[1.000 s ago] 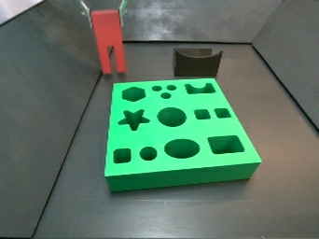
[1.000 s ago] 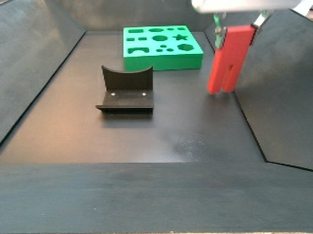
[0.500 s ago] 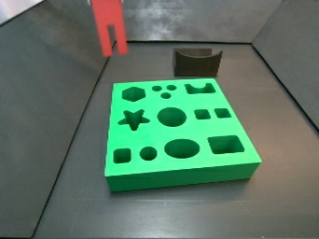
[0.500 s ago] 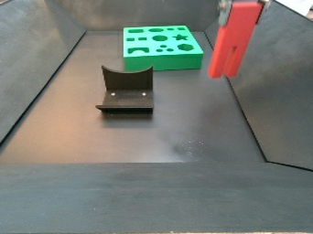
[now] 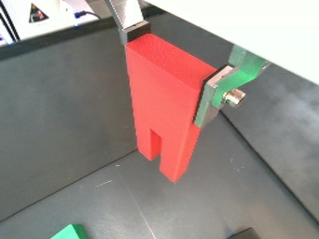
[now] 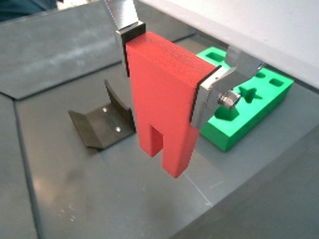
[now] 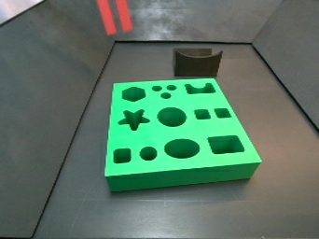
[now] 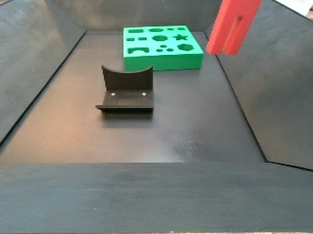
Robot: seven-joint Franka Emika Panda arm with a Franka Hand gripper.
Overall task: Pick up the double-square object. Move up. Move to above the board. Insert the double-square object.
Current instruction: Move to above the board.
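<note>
- Looking in both wrist views, you see the gripper (image 6: pixel 166 67) with its jaws closed on the upper part of the double-square object (image 6: pixel 166 105), a silver finger (image 5: pixel 222 91) flat against each side, legs pointing down.
- Both side views show you only the red block's lower end (image 7: pixel 114 15), high above the floor; the gripper is out of frame.
- You find the board (image 7: pixel 174 133) flat on the dark floor, well apart from the block.
- A wrist view shows you the fixture (image 6: pixel 100 123) below.
</note>
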